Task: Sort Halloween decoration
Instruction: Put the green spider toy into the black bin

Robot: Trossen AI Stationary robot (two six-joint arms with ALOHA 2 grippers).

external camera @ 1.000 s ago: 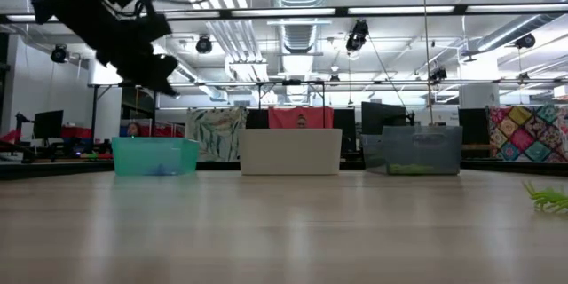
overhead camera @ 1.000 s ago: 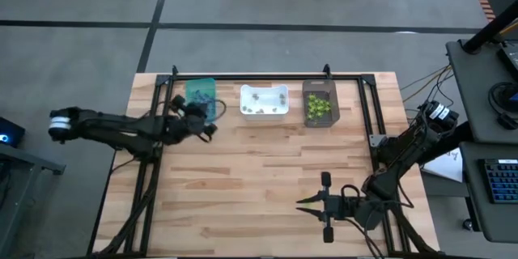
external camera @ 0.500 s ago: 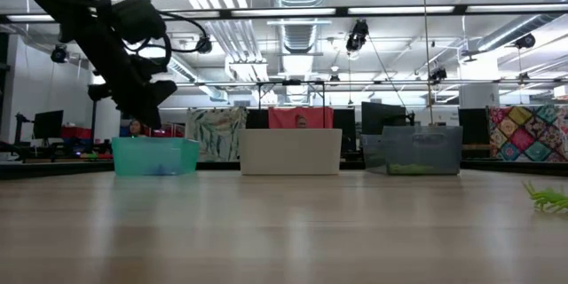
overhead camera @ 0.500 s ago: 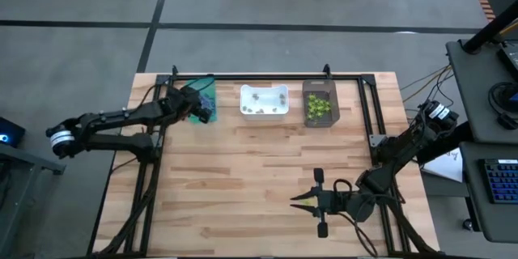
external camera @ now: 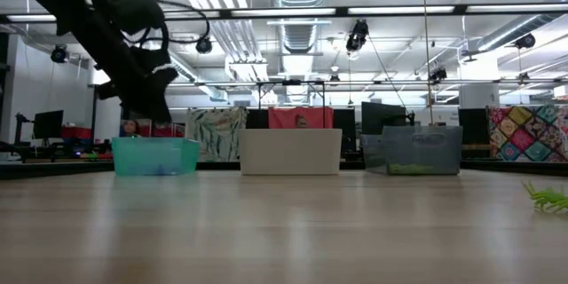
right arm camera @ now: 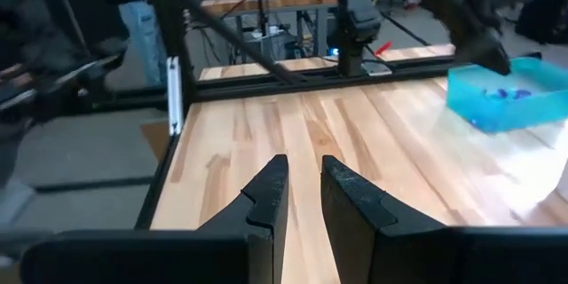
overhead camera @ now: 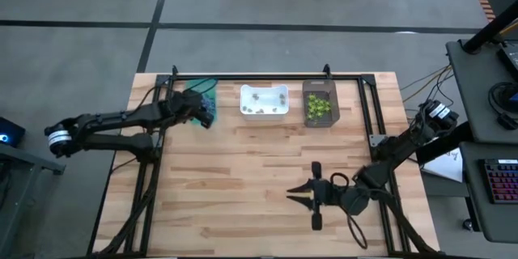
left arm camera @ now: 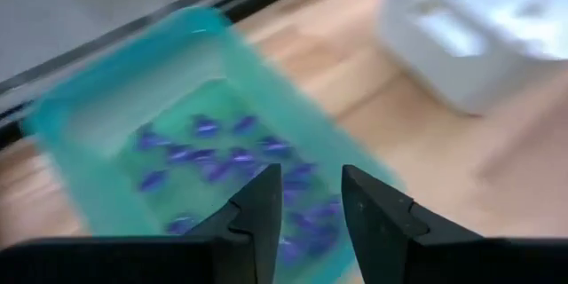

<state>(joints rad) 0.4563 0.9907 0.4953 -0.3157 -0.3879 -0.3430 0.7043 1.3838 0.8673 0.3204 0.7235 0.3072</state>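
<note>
Wooden table [overhead camera: 243,178], three bins in a row along the far edge: teal bin [overhead camera: 204,91], white bin [overhead camera: 265,102], dark brown bin [overhead camera: 320,103]. Left gripper [overhead camera: 204,112] hangs over the teal bin's near end; in the left wrist view its fingers [left arm camera: 266,204] stand apart with a clear gap and nothing visible between them, so this looks like the drop of a purple piece. Doing it well, as I judge it: keep the gripper centred over the bin interior, not the rim, spread fully, lift straight up before swinging away. Right gripper [overhead camera: 301,198] is high over bare wood at the near side, well apart from the bins; fingers [right arm camera: 271,195] narrowly parted, pinching nothing. Halloween decoration: purple trinkets [left arm camera: 222,155] lie scattered on the teal bin's floor, long axes every which way, no common heading. Pale pieces [overhead camera: 261,105] in the white bin, lime-green ones [overhead camera: 317,108] in the brown bin, too small to read orientation. One green trinket [external camera: 548,198] lies loose on the table, low view's right edge.
</note>
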